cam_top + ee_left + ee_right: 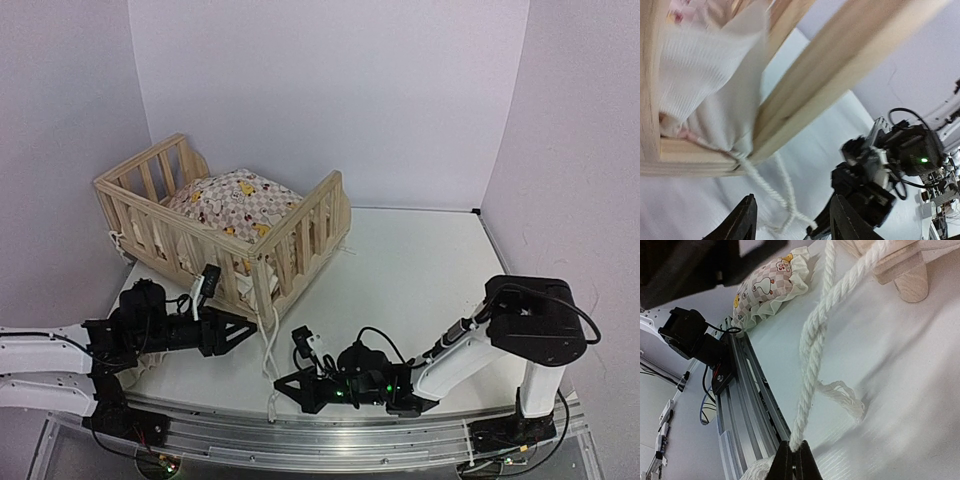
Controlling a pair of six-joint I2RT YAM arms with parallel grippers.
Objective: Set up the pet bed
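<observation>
1. The white table [430, 290] carries the pet bed's pine frame [300, 210] at its far left.
2. The checked cushion [235, 200] lies inside that frame.
3. The left gripper [792, 225] hovers released by the frame's near corner, fingers apart.
4. The right gripper [792, 460] is clenched on the tie string [812, 340] hanging from that corner.
</observation>
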